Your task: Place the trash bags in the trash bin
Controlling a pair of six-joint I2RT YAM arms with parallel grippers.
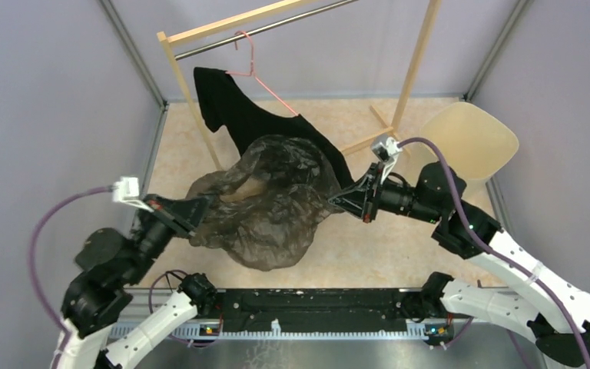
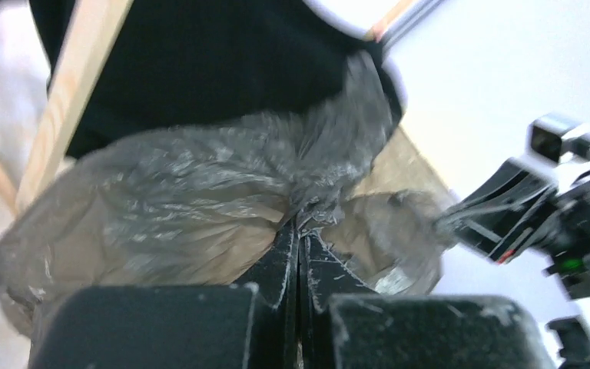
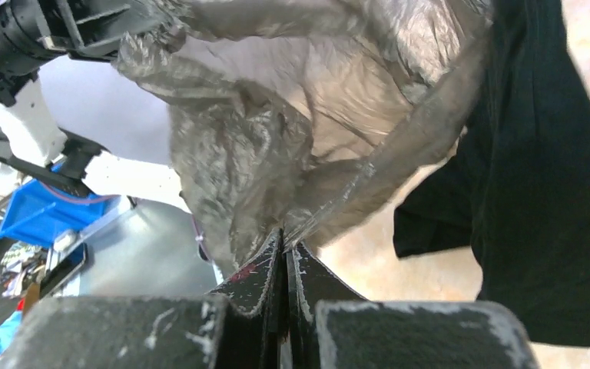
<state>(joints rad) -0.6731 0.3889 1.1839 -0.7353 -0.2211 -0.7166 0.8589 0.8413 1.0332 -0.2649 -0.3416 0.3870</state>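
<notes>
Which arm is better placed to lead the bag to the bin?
Right. Both grip the trash bag, but the right gripper is nearer the trash bin than the left gripper.

A robotics lab test cell: plain grey wall panels (image 1: 46, 92) in metal framing (image 1: 132, 52) enclose a beige worktop (image 1: 399, 254). Robot arms (image 1: 499, 254) mount on a black rail (image 1: 315, 301) at the bottom edge. A blue crate (image 3: 38, 215) shows lower left in the right wrist view.
</notes>
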